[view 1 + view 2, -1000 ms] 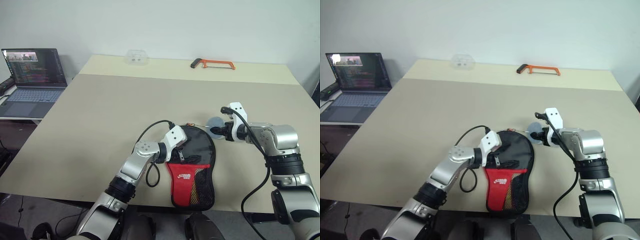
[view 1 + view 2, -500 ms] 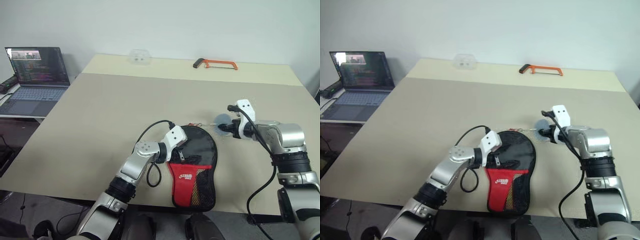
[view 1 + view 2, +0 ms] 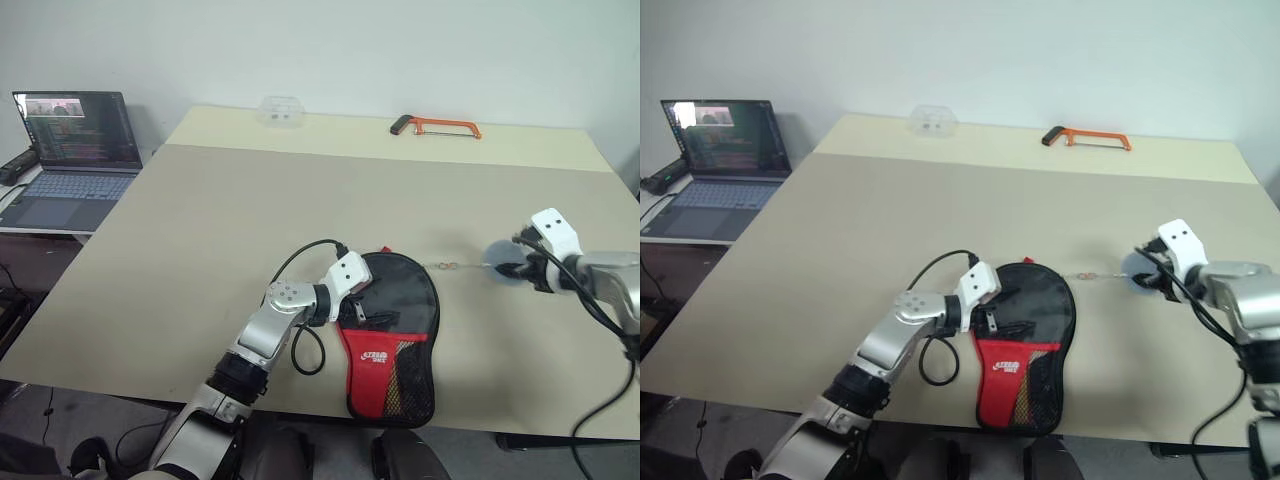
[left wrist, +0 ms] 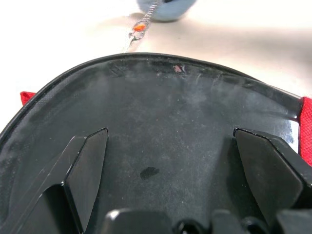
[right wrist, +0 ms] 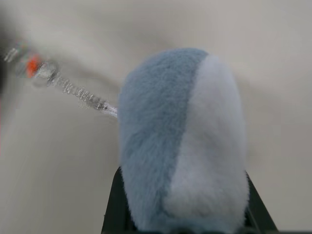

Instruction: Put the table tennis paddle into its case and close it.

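The right claw (image 3: pixel 528 268), pinching the grey plush charm (image 3: pixel 502 264), has pulled rightward, partly zipping the black-and-red fabric case (image 3: pixel 392 335); the left claw (image 3: pixel 352 296), spread wide, pins it.

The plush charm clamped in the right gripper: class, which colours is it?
The plush charm is blue-grey and white, clearest in the right wrist view.

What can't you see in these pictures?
- Paddle: nothing of it shows; whether it is inside the case cannot be told.
- Zipper: too small in the eye views to tell if closed.
- Right gripper: blurred in the left eye view; the fluffy charm covers its fingers in the right wrist view.
- Laptop screen: too small to read.
- Clear box: contents too small.
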Controlling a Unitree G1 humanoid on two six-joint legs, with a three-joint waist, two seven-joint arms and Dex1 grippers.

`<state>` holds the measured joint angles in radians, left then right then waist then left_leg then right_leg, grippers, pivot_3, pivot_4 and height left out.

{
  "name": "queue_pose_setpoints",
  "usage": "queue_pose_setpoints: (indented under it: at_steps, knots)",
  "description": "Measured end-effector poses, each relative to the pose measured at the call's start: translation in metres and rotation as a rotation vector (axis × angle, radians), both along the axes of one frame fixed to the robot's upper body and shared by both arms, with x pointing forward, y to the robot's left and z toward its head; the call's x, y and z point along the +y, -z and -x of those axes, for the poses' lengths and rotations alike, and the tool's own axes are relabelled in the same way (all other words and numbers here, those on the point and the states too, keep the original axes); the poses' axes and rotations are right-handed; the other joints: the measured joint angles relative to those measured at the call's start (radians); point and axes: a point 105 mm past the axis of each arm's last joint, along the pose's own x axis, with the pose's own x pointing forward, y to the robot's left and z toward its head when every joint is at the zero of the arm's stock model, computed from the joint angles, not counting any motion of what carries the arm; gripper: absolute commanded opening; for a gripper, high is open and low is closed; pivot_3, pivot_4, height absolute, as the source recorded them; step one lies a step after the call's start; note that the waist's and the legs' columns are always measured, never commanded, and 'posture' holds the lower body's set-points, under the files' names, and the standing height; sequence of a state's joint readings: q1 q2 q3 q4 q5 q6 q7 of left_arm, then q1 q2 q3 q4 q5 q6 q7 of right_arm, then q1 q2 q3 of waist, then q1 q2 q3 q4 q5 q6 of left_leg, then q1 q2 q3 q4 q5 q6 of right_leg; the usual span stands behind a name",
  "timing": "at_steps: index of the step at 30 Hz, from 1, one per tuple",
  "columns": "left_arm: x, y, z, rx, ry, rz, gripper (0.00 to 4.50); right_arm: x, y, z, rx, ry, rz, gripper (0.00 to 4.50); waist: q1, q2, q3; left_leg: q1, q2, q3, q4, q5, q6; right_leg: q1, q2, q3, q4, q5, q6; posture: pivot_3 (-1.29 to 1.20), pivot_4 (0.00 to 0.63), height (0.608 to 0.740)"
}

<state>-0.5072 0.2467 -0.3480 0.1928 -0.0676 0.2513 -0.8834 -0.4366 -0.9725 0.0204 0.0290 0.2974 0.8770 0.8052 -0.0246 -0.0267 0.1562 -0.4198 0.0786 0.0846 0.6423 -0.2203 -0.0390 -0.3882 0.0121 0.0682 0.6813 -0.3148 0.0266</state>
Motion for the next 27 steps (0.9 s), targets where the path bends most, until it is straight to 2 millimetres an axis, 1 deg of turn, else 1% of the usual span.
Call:
queue_pose_setpoints:
  at_steps: [1,2,5,6,8,10,14,17,20,23,27]
  knots:
    - [0.000,0.000,0.000,0.000,0.001,-0.001,4.50,0.003,-0.002,0.008,-0.003,-0.063,0.023,0.65,0.000,0.000,0.000,0.000,0.000,-0.001,0.000,0.000,0.000,0.000,0.000,0.000,0.000,0.000,0.000,0.00,0.150,0.740]
    - [-0.001,0.000,0.000,0.000,0.002,-0.001,4.50,0.008,-0.003,0.021,-0.001,-0.153,0.035,0.65,0.002,0.000,0.000,0.000,0.000,-0.002,0.000,0.000,0.000,0.001,0.000,-0.002,0.000,0.000,0.000,0.00,0.150,0.740]
    - [0.001,0.001,-0.001,-0.004,0.002,-0.013,4.50,0.033,-0.004,0.059,0.054,-0.406,0.005,0.65,-0.002,0.000,0.000,0.002,0.000,-0.002,0.000,0.000,0.000,0.003,0.001,-0.002,0.000,-0.001,0.001,0.00,0.150,0.740]
    - [0.001,0.001,-0.002,-0.007,0.003,-0.017,4.50,0.037,-0.006,0.065,0.060,-0.450,-0.002,0.64,-0.003,0.000,0.000,0.002,0.000,-0.002,0.000,0.000,0.000,0.003,0.001,-0.001,0.000,-0.002,0.004,0.00,0.150,0.740]
    - [0.001,0.001,-0.003,-0.014,0.004,-0.023,4.50,0.042,-0.013,0.073,0.047,-0.499,0.000,0.64,-0.004,0.000,0.000,0.003,0.000,-0.001,0.001,0.000,0.000,0.004,0.000,-0.001,0.000,-0.001,0.006,0.00,0.150,0.740]
    - [0.000,0.002,-0.004,-0.013,0.004,-0.025,4.50,0.044,-0.015,0.079,0.047,-0.532,0.011,0.63,-0.004,-0.001,0.001,0.003,0.000,-0.002,0.002,0.000,0.000,0.004,0.000,-0.001,-0.001,0.000,0.007,0.00,0.150,0.740]
    - [-0.001,0.001,-0.004,-0.019,0.015,-0.029,4.50,0.043,0.001,0.101,0.141,-0.593,0.082,0.57,-0.001,-0.001,0.001,0.003,0.000,-0.002,0.002,0.000,0.000,0.004,0.000,-0.001,-0.001,0.000,0.007,0.00,0.150,0.740]
    - [-0.002,0.001,-0.005,-0.025,0.025,-0.035,4.50,0.040,0.011,0.112,0.190,-0.629,0.151,0.57,-0.002,-0.001,0.001,0.003,0.000,-0.002,0.002,0.000,0.000,0.004,0.000,0.000,-0.001,0.000,0.007,0.00,0.150,0.740]
    - [-0.002,0.001,-0.005,-0.025,0.027,-0.037,4.50,0.042,0.022,0.126,0.245,-0.688,0.189,0.56,-0.002,-0.001,0.000,0.003,0.000,-0.002,0.002,0.000,0.000,0.004,0.000,-0.001,-0.001,-0.001,0.007,0.00,0.150,0.740]
    - [-0.003,0.001,-0.005,-0.027,0.030,-0.040,4.50,0.050,0.029,0.142,0.290,-0.761,0.172,0.56,-0.001,-0.001,0.000,0.003,0.000,-0.002,0.002,0.000,0.000,0.004,0.000,-0.001,-0.001,-0.001,0.007,0.00,0.150,0.740]
    - [-0.004,0.002,-0.004,-0.026,0.039,-0.045,4.50,0.059,0.028,0.159,0.328,-0.841,0.117,0.56,0.000,-0.001,0.000,0.003,-0.001,-0.003,0.002,0.000,0.000,0.005,0.000,-0.001,-0.001,-0.001,0.007,0.00,0.150,0.740]
